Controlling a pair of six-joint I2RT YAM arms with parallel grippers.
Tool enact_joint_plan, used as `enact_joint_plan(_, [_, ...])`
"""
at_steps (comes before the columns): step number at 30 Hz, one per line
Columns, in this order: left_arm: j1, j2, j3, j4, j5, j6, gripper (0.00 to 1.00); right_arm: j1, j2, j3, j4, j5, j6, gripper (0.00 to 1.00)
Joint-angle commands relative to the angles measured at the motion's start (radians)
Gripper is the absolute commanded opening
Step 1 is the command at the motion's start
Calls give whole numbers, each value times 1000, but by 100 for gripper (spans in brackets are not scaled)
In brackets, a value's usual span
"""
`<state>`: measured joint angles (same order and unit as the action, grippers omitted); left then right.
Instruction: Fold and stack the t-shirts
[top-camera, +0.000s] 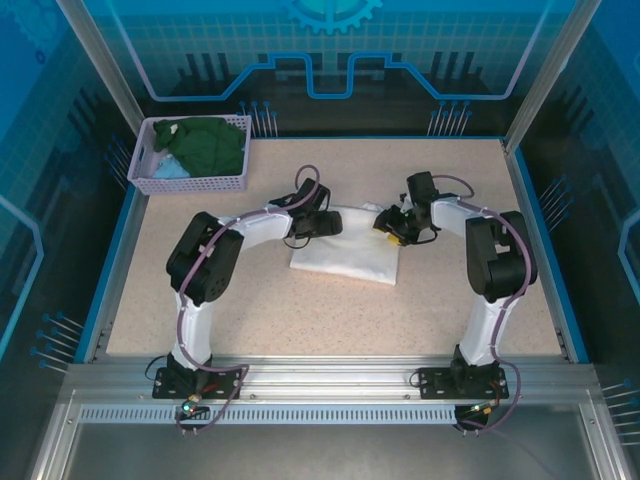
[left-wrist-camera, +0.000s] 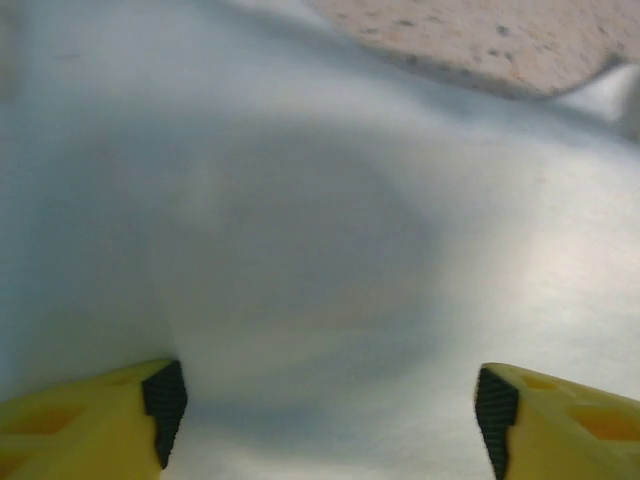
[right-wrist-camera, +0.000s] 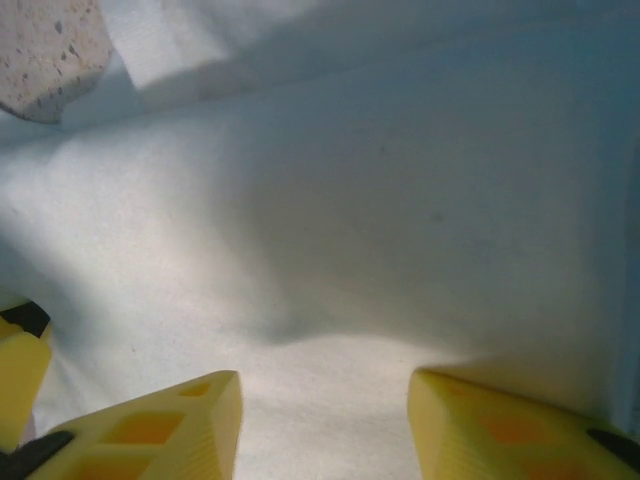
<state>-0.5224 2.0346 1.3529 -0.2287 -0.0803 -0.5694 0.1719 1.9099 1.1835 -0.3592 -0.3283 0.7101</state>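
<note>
No words, labels, brands or numbers can be read anywhere. The back wall (top-camera: 330, 60) carries a blue gear emblem (top-camera: 332, 12) and line graphics, without lettering.

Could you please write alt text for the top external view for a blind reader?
A folded white cloth t-shirt lies at the middle of a beige table, the left claw and right claw over its far edge. A lavender plastic mesh basket at the far left corner holds dark green cloth and light blue cloth.
</note>
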Motion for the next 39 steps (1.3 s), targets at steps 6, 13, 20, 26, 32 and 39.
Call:
enact_joint_plan(6, [15, -282, -128, -64, 52, -41, 89, 128, -336, -176, 40, 41, 21, 56])
enact_joint_plan(13, [-32, -357, -306, 216, 483, -258, 49, 251, -362, -374, 211, -25, 218, 21])
enact_joint_plan(20, [-89, -151, -440, 556, 625, -444, 31, 267, -248, -440, 268, -52, 314, 9])
enact_joint_plan(26, [-46, -188, -568, 413, 459, -321, 34, 216, -256, -475, 159, 12, 251, 11])
enact_joint_plan(32, [36, -350, -686, 213, 261, -212, 47, 138, -266, -537, 203, -47, 229, 16])
enact_joint_plan(39, [164, -487, -739, 142, 273, -188, 56, 126, -350, -480, 49, 42, 163, 38])
